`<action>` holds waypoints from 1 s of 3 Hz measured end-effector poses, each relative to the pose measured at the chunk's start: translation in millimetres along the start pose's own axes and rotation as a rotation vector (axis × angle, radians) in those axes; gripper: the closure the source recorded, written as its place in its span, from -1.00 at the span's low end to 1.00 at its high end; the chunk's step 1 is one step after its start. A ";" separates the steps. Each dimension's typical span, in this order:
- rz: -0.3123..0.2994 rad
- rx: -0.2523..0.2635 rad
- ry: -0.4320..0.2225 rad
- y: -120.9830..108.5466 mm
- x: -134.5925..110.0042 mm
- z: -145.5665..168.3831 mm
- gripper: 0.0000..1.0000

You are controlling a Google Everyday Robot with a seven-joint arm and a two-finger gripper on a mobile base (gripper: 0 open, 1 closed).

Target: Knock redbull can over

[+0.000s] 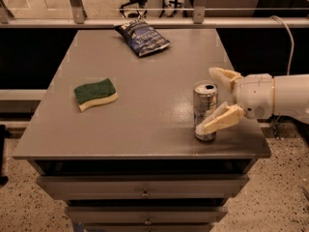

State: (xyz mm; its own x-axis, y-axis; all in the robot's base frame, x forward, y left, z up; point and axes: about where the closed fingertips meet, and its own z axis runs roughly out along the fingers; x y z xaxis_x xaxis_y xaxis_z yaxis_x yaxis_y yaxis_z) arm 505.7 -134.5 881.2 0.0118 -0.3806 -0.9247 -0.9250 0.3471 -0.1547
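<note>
The redbull can (pixel 204 106), slim and silver with a pull-tab top, tilts slightly left near the table's front right corner. My gripper (pixel 218 99) comes in from the right with its white arm over the table's right edge. Its fingers are open and spread around the can: the near finger (pixel 220 120) lies across the can's lower front and seems to touch it, and the far finger (pixel 223 75) sits behind and to the right of the can's top.
A green and yellow sponge (pixel 95 94) lies at the left middle of the grey table (pixel 145 124). A dark blue chip bag (pixel 141 37) lies at the back. Drawers sit under the front edge. A railing runs behind the table.
</note>
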 end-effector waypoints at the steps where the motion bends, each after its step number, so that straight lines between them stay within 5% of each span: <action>1: -0.029 -0.034 -0.034 -12.6 -34.5 27.8 -1.00; 2: -0.072 -0.128 -0.083 -20.6 -101.5 77.8 -1.00; 3: -0.064 -0.135 -0.056 -27.8 -96.8 70.0 -1.00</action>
State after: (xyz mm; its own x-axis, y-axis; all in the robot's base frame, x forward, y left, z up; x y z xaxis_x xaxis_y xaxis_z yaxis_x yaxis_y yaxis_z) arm 556.9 -47.3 950.6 0.0899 -0.3486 -0.9330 -0.9643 0.2038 -0.1691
